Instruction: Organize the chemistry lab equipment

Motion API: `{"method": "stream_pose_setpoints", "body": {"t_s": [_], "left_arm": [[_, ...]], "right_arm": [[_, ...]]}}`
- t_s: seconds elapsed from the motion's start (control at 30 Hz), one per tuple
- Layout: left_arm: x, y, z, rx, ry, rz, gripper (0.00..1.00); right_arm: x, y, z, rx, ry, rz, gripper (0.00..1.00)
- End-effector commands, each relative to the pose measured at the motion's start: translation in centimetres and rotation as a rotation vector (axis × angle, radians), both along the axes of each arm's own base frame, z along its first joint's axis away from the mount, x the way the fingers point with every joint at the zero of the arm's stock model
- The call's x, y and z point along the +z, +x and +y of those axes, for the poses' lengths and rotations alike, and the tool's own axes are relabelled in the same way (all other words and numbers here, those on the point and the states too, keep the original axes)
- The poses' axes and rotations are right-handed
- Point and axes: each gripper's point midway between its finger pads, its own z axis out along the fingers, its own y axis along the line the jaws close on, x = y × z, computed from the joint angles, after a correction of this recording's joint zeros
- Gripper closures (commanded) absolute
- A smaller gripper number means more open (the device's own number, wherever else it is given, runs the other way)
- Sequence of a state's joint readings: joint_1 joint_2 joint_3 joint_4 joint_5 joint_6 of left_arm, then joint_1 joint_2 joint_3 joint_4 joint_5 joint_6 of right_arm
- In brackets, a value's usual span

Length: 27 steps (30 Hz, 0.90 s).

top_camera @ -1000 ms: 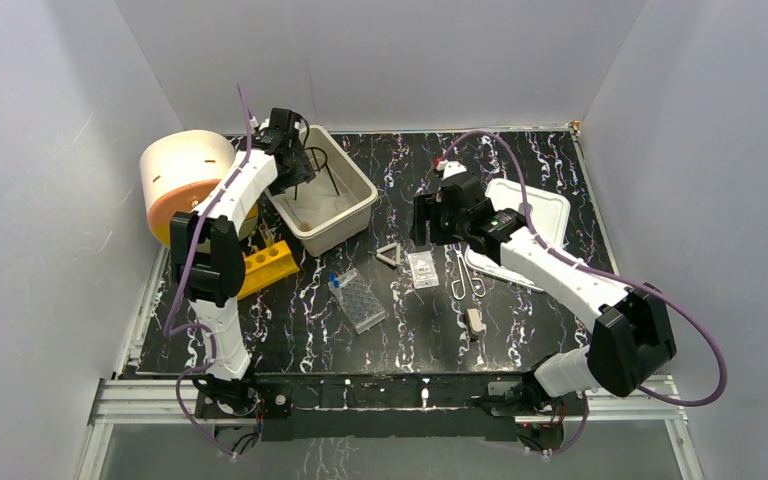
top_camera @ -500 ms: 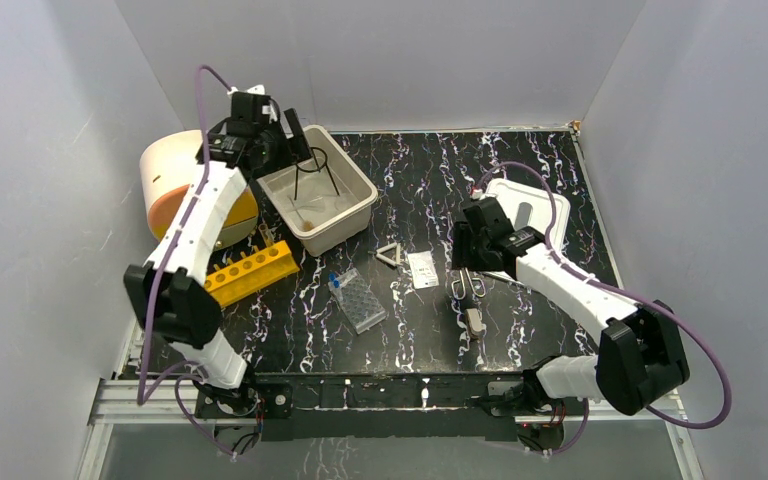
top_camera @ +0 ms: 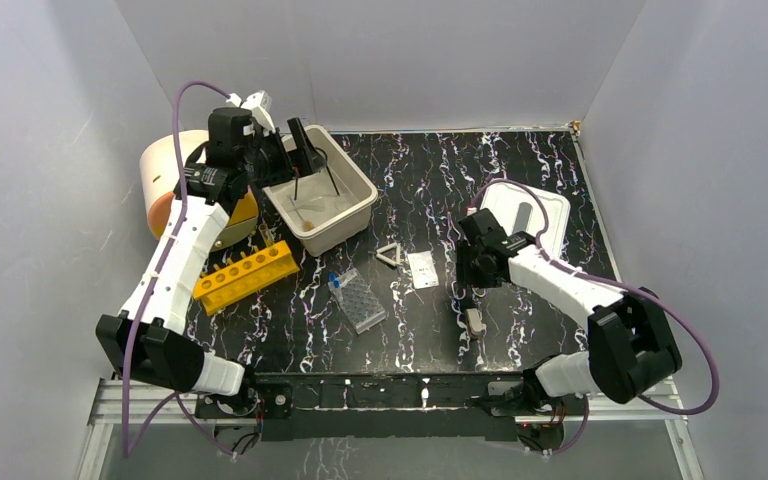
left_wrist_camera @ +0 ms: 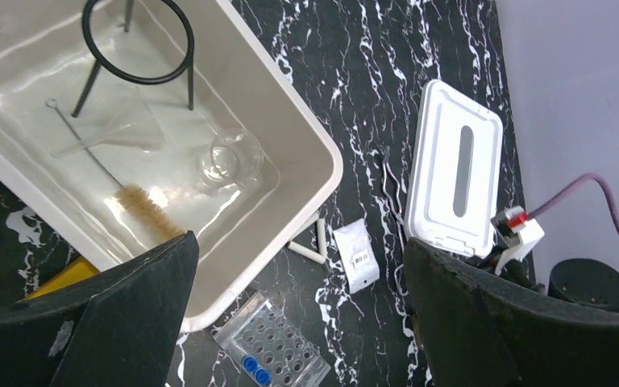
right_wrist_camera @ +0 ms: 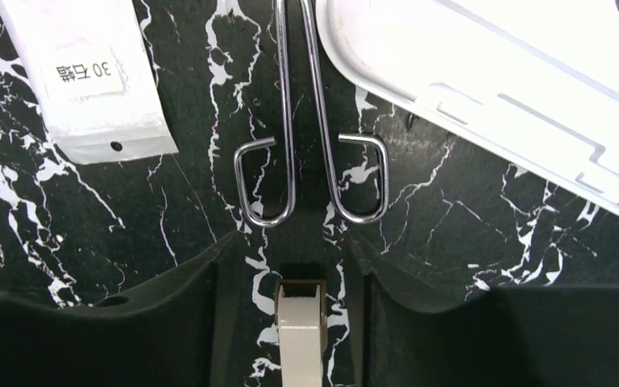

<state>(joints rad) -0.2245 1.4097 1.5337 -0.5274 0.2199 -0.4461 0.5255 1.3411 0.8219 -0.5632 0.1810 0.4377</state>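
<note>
The small pale-beige clamp (right_wrist_camera: 300, 339), a short block with a dark collar at one end, is lying flat on the black marbled tabletop (right_wrist_camera: 451, 218), close to the near edge and a little right of its middle. Its long axis is running from near edge toward far edge, parallel to the inner faces of the right arm's fingers (right_wrist_camera: 153, 339). In the wrist view those fingers are standing either side of it, partly spread, with bare tabletop showing on both flanks; they are holding nothing.

On the same line, just beyond the fingertips and apart from the clamp, the two looped handles of the chrome wire tongs (right_wrist_camera: 288, 153) are lying, with the white slotted lid (right_wrist_camera: 492, 97) beside them toward the right edge.

Judgement: the coming grip is turning on this alignment. A squeeze across the clamp's short width is looking sound; the tong loops are lying close enough to be snagged.

The left arm's fingers (left_wrist_camera: 89, 322) are standing wide and empty above the beige rectangular tub (left_wrist_camera: 322, 161) at the far left corner, well apart. The right arm is the nearer.
</note>
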Motion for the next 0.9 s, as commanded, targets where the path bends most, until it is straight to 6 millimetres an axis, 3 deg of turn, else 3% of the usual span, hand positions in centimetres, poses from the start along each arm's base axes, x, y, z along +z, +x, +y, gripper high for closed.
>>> {"method": "stream_pose_setpoints", "body": {"t_s": [0.0,0.27,0.43,0.57,0.67,0.87], "left_arm": [[1.3,-1.3,-1.1,-0.073,-0.055,-0.038,0.02],[1.1,-1.3,-1.2,-0.068,-0.064,-0.02,0.02],[1.0,-1.4,-1.2,-0.066,-0.064,-0.004,0.02],[1.1,-1.5,-1.3,-0.063,-0.082,0.01,0.02],[1.1,-1.5,-1.7,-0.067,-0.102,0.02,0.02],[1.4,-1.4,-2.3,-0.085,-0.133,0.031,0.02]], "right_arm": [[0.0,2.5,0.7,0.023,-0.007,-0.074,0.47],[-0.4,7.5,1.7,0.016,-0.048,-0.148,0.45],[1.7,10.8,3.1,0.039,-0.015,-0.219,0.48],[2.9,13.9,2.7,-0.004,-0.009,-0.256,0.42],[2.3,15.9,2.4,-0.023,-0.01,-0.248,0.38],[0.8,18.9,3.1,-0.011,0.007,-0.219,0.38]]}}
